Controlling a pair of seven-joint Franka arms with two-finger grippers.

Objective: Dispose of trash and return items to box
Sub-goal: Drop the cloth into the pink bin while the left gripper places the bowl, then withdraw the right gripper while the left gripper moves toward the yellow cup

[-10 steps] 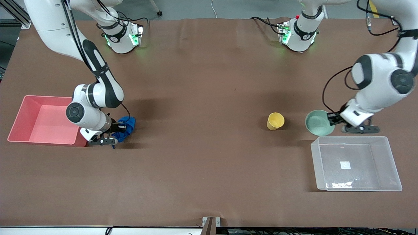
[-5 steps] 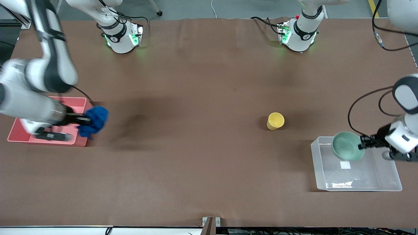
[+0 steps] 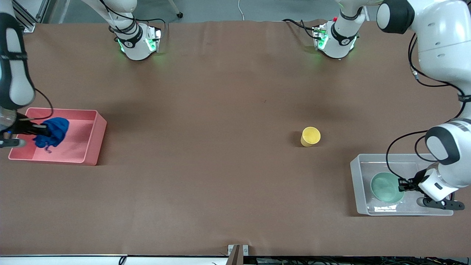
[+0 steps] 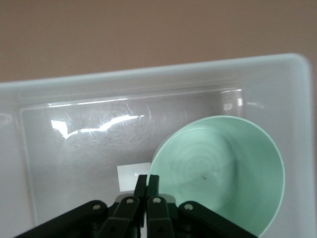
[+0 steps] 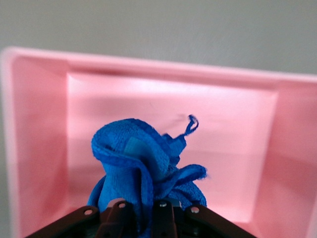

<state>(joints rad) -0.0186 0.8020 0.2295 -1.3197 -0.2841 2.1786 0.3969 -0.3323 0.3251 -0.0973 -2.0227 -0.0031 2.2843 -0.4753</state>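
My right gripper is shut on the bright blue wad and holds it over the pink bin; in the right wrist view the wad hangs above the bin's floor. My left gripper is shut on the rim of the mint-green bowl and holds it inside the clear box. In the left wrist view the bowl sits beside the white sticker in the box. The yellow cup stands on the table, farther from the front camera than the box.
The pink bin stands at the right arm's end of the table, the clear box at the left arm's end. Both arm bases stand along the table's edge farthest from the front camera.
My right gripper carried the blue wad from the table to above the pink bin. My left gripper carried the bowl from beside the cup down into the clear box.
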